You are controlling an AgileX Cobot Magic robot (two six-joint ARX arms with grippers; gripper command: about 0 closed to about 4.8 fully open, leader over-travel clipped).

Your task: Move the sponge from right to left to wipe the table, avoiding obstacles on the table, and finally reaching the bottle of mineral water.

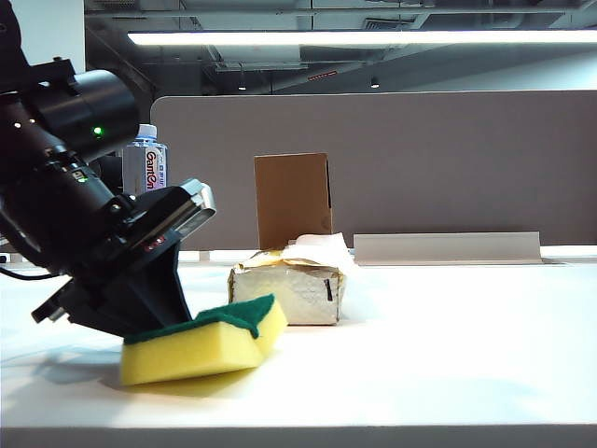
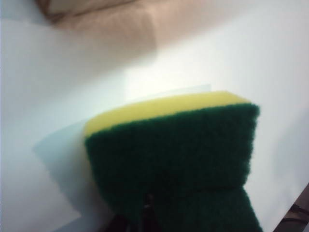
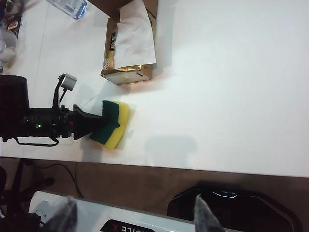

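Left gripper [image 3: 99, 126], fingers clamped on yellow foam sponge with green scouring face [image 1: 201, 341], tilts it against white table [image 1: 448, 355] for wiping; right gripper [image 3: 135, 212], fingers apart, idles above near edge.

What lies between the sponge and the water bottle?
In the right wrist view, only bare table separates the sponge, gripped by the left gripper, from the water bottle; the tissue pack sits aside.

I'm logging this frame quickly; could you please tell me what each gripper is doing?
Left gripper: closed on the sponge, on the table.
Right gripper: open, empty, held above the table's near edge.
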